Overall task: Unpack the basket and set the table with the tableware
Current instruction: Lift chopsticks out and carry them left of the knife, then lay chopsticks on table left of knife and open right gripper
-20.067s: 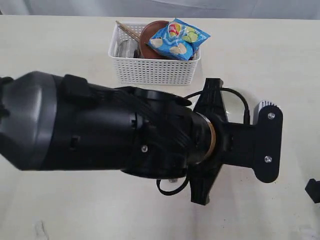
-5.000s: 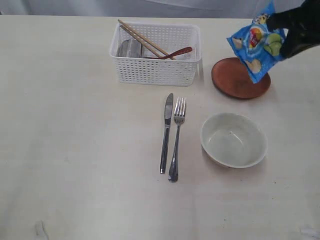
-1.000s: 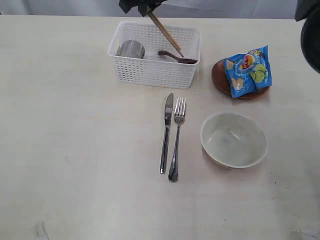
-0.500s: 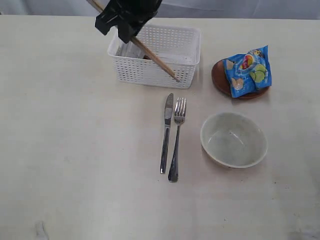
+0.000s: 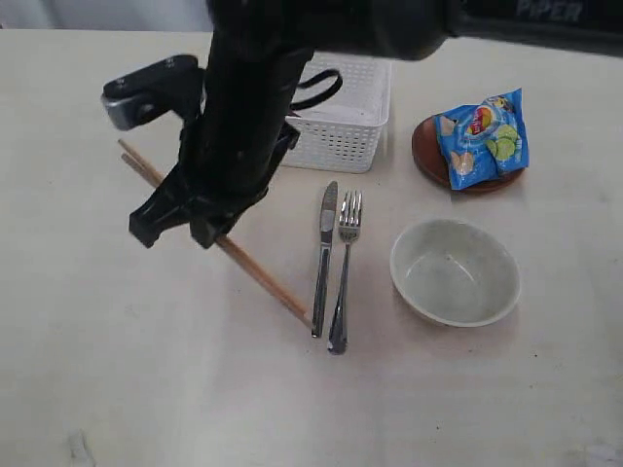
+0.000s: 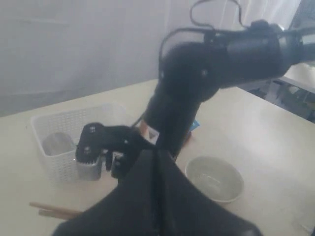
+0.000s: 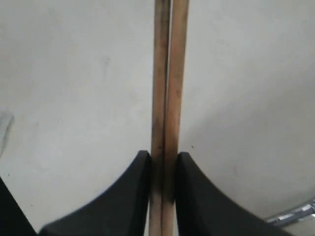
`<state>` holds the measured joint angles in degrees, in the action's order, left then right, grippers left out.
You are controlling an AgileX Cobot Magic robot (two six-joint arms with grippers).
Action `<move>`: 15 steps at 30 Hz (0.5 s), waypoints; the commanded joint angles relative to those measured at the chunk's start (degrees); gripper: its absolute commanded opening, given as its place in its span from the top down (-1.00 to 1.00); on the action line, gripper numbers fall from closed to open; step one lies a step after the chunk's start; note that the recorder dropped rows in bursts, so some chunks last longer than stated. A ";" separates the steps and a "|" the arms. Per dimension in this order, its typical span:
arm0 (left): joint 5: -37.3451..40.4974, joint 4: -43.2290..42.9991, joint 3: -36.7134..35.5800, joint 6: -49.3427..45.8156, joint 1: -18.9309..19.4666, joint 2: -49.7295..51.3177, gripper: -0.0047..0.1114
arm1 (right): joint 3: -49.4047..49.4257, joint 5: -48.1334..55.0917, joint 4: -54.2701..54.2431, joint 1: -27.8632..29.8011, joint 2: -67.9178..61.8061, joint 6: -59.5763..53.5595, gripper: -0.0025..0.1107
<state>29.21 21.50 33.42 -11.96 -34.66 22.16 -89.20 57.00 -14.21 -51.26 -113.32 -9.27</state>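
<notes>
Chopsticks point(image 7: 165, 88) pinched between right gripper point(image 7: 163, 160) jaws, slanting over table point(image 5: 97, 370), lower tips just beside knife point(image 5: 323, 258) handle.

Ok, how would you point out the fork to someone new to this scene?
On the pale table, find the bowl; two steel pieces lie side by side beside it. The fork is the one nearer the bowl, its tines pointing toward the white basket, unlike the plain-bladed knife.
</notes>
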 commanded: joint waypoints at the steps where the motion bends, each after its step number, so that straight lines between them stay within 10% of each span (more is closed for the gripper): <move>1: 0.00 -0.48 -0.34 0.07 0.07 -0.21 0.92 | 1.08 -5.85 -1.08 -0.60 -4.16 4.16 0.96; 15: 0.30 -0.66 -0.34 0.07 0.07 -0.21 0.92 | 0.56 -8.49 0.10 -0.87 -10.87 3.62 0.95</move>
<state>29.43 21.06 33.42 -11.96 -34.66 22.16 -88.20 49.01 -15.11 -52.05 -124.42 -4.67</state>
